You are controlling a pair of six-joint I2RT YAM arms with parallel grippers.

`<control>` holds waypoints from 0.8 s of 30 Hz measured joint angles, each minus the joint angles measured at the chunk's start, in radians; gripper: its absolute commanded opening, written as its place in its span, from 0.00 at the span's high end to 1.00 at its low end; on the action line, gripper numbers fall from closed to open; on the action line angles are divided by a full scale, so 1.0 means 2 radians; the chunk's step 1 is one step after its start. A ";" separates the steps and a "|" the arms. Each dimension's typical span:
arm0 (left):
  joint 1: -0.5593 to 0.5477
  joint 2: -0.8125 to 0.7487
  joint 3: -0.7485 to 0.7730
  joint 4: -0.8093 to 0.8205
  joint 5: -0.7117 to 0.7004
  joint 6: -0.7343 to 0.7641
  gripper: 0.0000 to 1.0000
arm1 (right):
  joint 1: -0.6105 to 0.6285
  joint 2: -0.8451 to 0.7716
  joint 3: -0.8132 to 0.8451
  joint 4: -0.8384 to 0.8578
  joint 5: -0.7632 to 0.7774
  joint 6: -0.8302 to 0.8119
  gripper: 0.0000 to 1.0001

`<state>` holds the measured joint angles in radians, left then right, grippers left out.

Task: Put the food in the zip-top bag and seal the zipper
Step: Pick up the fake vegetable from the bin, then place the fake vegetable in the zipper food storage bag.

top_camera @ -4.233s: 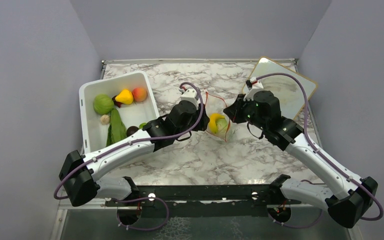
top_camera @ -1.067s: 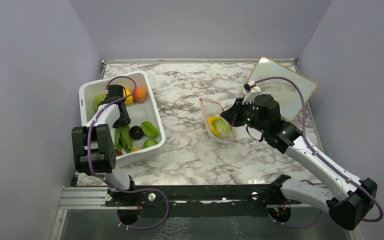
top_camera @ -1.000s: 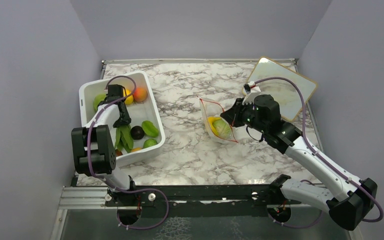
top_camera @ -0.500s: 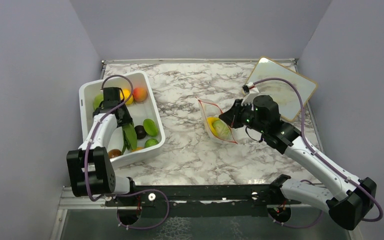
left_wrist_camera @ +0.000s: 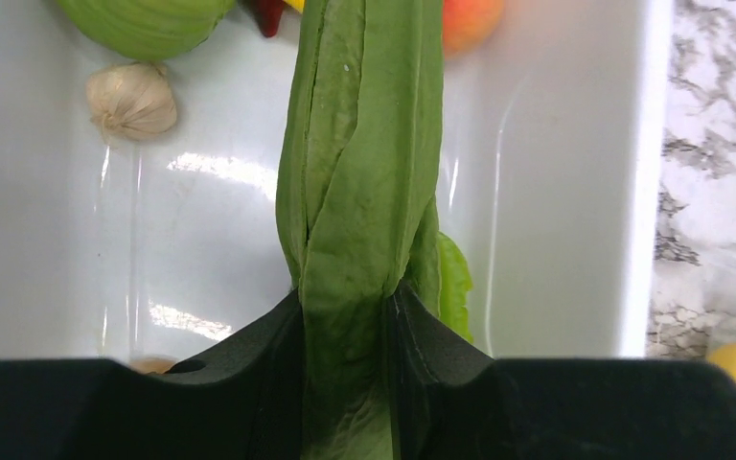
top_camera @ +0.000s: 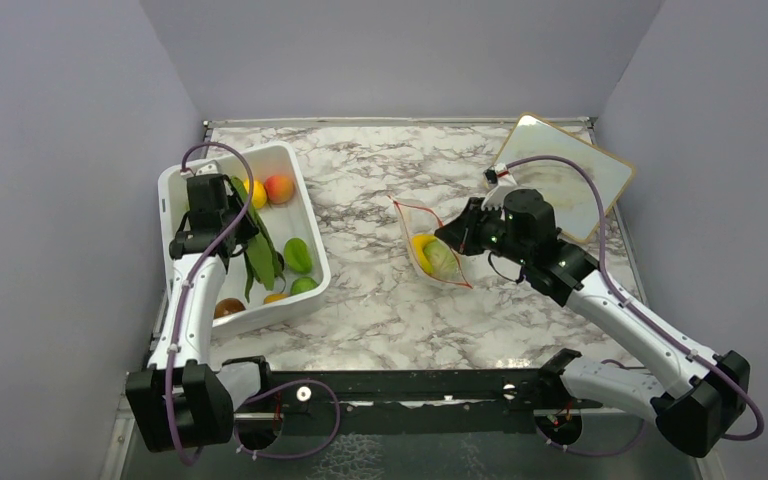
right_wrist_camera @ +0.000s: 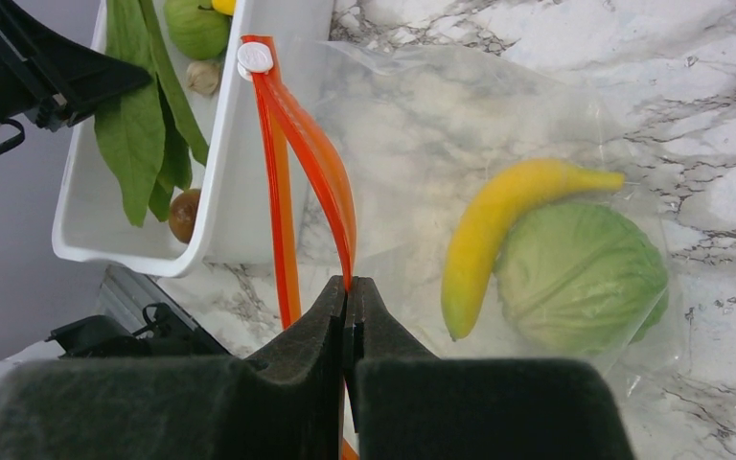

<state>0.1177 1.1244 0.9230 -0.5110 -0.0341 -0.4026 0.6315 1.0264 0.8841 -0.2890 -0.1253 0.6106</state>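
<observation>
Hanging from the left tool (left_wrist_camera: pixel 345 311) above the white tub (left_wrist_camera: pixel 556 192) is a long leafy green (left_wrist_camera: pixel 364 163), ribbed and folded lengthwise, its middle pinched tight between the black jaws. Under it in the tub lie a beige garlic bulb (left_wrist_camera: pixel 132 101), a peach (left_wrist_camera: pixel 465 19) and a round green fruit (left_wrist_camera: pixel 144 14). The zip-top bag (right_wrist_camera: pixel 441 125) lies on the marble bench (top_camera: pixel 380 300) near the tub, clear and crinkly. Inside it, a yellow banana (right_wrist_camera: pixel 498 230) touches a pale green cabbage (right_wrist_camera: pixel 580 278). The right tool (right_wrist_camera: pixel 347 287) is pressed together on the red-orange zipper (right_wrist_camera: pixel 311 163), holding one lip up so the mouth gapes. A white slider (right_wrist_camera: pixel 254 57) sits at the strip's far end.
</observation>
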 measured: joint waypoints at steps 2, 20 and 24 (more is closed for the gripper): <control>0.000 -0.013 0.002 0.000 0.009 -0.002 0.73 | 0.000 0.003 0.000 0.001 0.000 0.003 0.99; -0.001 -0.063 0.095 -0.024 0.126 -0.002 0.73 | 0.000 0.023 0.031 -0.004 0.026 -0.018 0.99; -0.008 -0.063 0.120 -0.030 0.171 -0.002 0.73 | 0.000 0.029 0.044 -0.004 0.044 -0.029 0.99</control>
<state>0.1009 0.9989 1.1637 -0.5701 0.3084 -0.4076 0.6315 1.0840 0.9714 -0.2974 -0.0364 0.5529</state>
